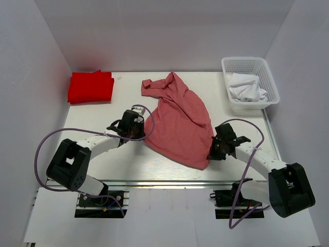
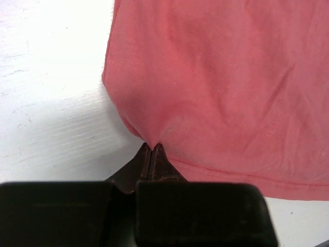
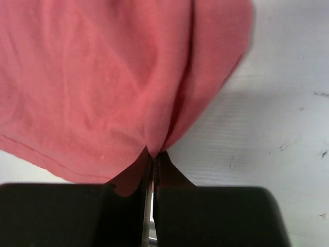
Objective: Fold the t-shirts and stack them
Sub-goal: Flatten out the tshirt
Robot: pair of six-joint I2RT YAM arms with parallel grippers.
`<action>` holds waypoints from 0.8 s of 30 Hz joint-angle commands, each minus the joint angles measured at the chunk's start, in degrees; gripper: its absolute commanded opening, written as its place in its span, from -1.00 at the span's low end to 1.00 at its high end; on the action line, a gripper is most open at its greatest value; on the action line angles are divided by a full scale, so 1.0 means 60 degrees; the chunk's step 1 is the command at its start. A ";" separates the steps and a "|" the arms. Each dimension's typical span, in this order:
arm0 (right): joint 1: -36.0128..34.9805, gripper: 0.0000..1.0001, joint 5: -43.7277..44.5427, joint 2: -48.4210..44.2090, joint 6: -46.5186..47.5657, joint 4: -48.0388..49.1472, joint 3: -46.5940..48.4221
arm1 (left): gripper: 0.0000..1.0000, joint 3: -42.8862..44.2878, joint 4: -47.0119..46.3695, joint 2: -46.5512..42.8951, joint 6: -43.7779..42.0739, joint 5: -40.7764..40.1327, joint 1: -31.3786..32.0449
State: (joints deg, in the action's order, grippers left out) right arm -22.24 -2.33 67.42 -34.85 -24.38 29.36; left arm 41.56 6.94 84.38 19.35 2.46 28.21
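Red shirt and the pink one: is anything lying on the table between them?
No. In the top view, the table between the folded red shirt and the pink shirt is bare.

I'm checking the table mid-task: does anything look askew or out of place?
The dusty rose-pink cloth t-shirt lies diagonally and rumpled, its far end bunched rather than spread flat. The left gripper and right gripper each pinch its near edge. The bright red t-shirt sits neatly folded at the far left.
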 commanded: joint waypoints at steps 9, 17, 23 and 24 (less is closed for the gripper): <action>-0.0029 -1.00 0.1645 -0.2328 0.1136 0.0869 0.2561 | -1.00 0.0893 -0.1097 -0.2928 -0.0471 -0.0013 0.0016; -0.0014 -1.00 0.2615 -0.3487 0.1925 0.3316 0.3947 | -1.00 0.3059 -0.1318 -0.4058 -0.1568 -0.0921 0.0016; -0.0014 -1.00 0.3010 -0.3326 0.3229 0.3710 0.5999 | -1.00 0.5152 -0.1070 -0.3942 -0.2639 -0.1727 0.0016; 0.0000 -1.00 0.3010 -0.3283 0.3477 0.3755 0.6178 | -1.00 0.5477 -0.0924 -0.3941 -0.2727 -0.1728 0.0016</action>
State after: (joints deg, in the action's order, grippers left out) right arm -22.24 12.88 48.16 -20.25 -8.56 60.27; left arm 67.79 0.89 61.45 7.16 -4.89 28.25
